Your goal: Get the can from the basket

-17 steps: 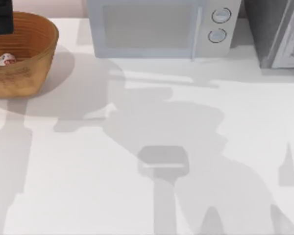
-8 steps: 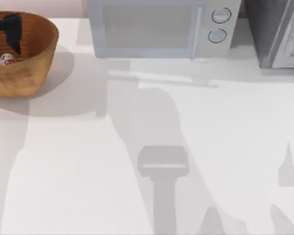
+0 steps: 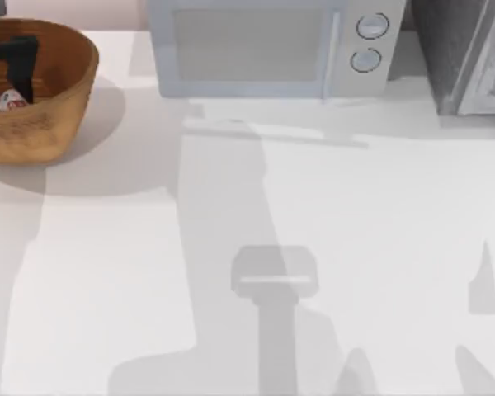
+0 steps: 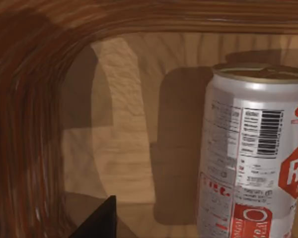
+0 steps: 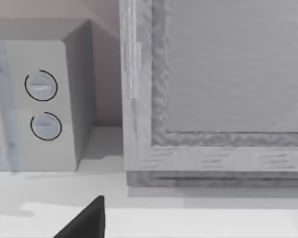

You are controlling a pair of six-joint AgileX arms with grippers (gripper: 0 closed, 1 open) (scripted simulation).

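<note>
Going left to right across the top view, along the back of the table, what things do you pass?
Basket holding the can, with the left gripper reaching inside → white microwave → grey cabinet-like box at the right edge.

light: bright, even | shadows: soft grey arm shapes across table [image 3: 330, 206] | blur: none

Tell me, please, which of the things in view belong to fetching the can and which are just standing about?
Part of the job:
- the can, standing inside the basket
- the basket, at the table's far left
- the left gripper, lowered into the basket beside the can

Just standing about:
- the microwave at the back of the table
- the grey cabinet at the far right
</note>
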